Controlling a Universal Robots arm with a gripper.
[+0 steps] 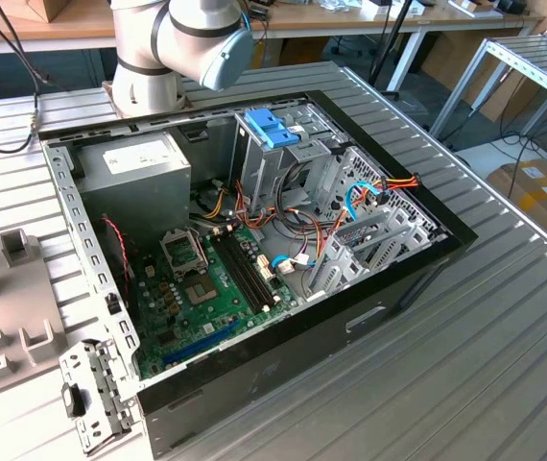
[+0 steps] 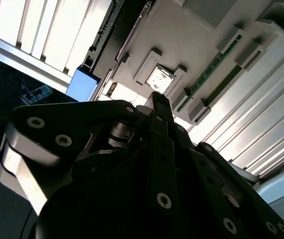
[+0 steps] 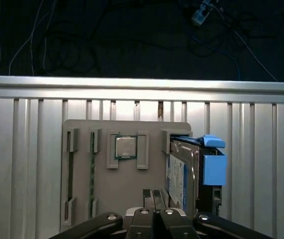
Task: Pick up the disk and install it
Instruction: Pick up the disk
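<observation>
The gripper [image 3: 153, 194], pressed together and empty, points at the grey holder [image 3: 127, 184]. The disk [image 3: 182, 174] stands on edge in the holder's end slot, just beside the gripper, long axis alongside it.

The silver-grey tubular arm [image 1: 144, 48] has a light-blue joint cap [image 1: 227, 60], its black claw [image 2: 159, 103] dotted with silver screws [image 2: 163, 200].

No readable print: label [image 3: 176, 180] on the disk [image 3: 191, 172], sticker [image 1: 131, 157] on the power supply [image 1: 151, 190]

Disk [image 3: 183, 172]: dark metal, white-blue label, blue side rail, standing on edge in grey holder [image 3: 127, 191] slot.
</observation>
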